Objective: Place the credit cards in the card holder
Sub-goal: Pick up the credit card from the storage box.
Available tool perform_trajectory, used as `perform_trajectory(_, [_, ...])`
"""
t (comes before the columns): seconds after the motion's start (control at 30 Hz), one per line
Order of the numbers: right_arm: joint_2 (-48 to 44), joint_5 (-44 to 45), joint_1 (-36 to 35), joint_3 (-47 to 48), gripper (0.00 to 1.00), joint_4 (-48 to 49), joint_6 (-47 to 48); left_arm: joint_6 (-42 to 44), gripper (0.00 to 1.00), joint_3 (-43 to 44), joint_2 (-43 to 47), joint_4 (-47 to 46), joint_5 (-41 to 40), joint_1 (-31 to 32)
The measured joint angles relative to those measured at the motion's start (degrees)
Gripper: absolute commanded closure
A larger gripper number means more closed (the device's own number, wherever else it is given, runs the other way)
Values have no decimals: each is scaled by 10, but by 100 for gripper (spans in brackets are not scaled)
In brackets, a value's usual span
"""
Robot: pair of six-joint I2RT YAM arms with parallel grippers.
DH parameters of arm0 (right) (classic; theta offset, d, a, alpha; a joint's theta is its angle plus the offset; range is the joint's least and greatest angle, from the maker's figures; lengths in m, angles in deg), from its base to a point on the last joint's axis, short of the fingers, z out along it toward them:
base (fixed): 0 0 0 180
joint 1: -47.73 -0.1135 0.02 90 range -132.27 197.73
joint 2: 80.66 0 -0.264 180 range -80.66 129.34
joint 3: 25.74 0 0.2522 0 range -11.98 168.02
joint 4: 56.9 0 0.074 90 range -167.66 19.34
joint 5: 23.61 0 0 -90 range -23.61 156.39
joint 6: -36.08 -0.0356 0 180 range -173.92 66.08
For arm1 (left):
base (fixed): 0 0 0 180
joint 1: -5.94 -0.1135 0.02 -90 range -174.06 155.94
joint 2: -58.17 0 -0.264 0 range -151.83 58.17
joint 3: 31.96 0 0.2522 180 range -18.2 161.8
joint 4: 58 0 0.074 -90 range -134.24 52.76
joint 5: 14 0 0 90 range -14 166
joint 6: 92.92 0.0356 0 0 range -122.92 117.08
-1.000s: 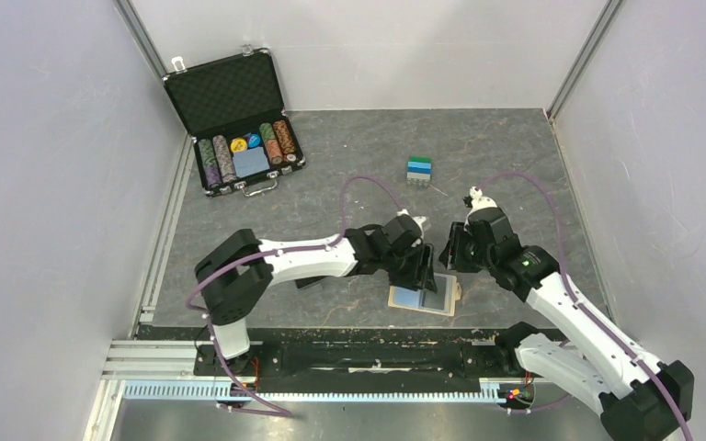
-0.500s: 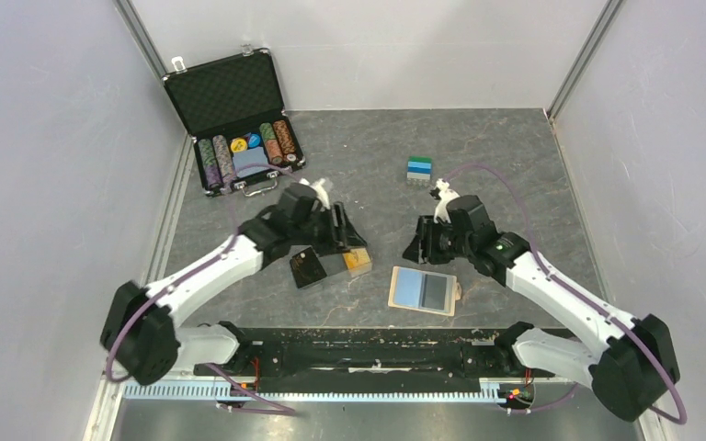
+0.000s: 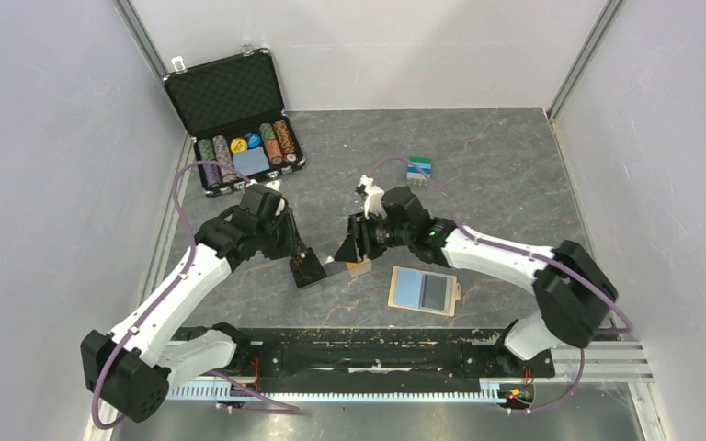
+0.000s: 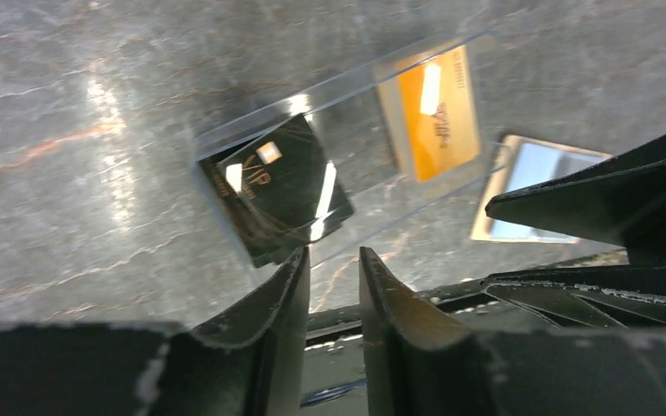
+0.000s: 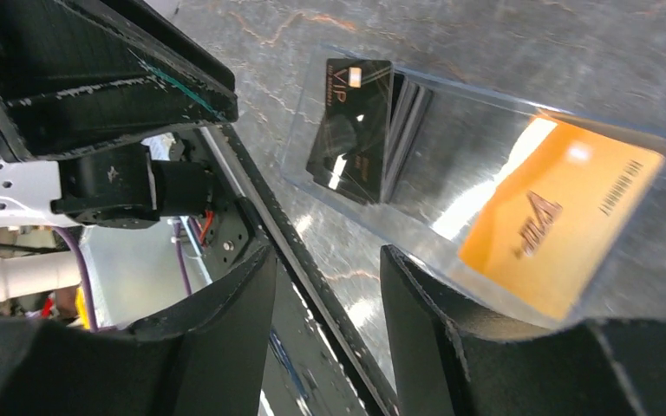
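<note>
The tan card holder lies open near the front edge. A blue credit card and a dark grey one rest side by side on it. The blue card also shows in the left wrist view. Both grippers are left of the holder, over a clear case that holds a black VIP-marked stack and an orange piece. My left gripper hovers by the black end, jaws narrowly apart and empty. My right gripper hangs open by the orange end.
An open black chip case stands at the back left. A small blue, green and white block sits behind the right arm. Grey walls close in both sides, and the black base rail runs along the front.
Both grippers left the card holder and swung left to the clear case. The left jaws have narrowed and the right jaws have widened. The cards stay on the holder.
</note>
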Motion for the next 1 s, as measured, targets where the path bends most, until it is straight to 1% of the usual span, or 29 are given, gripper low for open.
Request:
perform_trajectory(0.17, [78, -23, -12, 26, 49, 54, -20, 21, 78, 5, -23, 34, -42, 0])
perform_trajectory(0.23, [103, -27, -12, 36, 49, 64, -26, 25, 80, 5, -37, 41, -51, 0])
perform_trajectory(0.27, [114, -29, -12, 41, 49, 69, -28, 26, 83, 5, -44, 43, -53, 0])
perform_trajectory(0.37, [139, -37, -12, 52, 50, 85, -35, 32, 87, 5, -66, 43, -58, 0])
perform_trajectory(0.57, [178, -49, -13, 59, 53, 109, -47, 34, 92, 4, -101, 39, -61, 0])
perform_trajectory(0.7, [198, -56, -14, 60, 54, 120, -54, 35, 93, 0, -119, 36, -61, 0])
perform_trajectory(1.0, [231, -70, -22, 74, 65, 133, -63, 37, 98, -18, -156, 20, -56, 6])
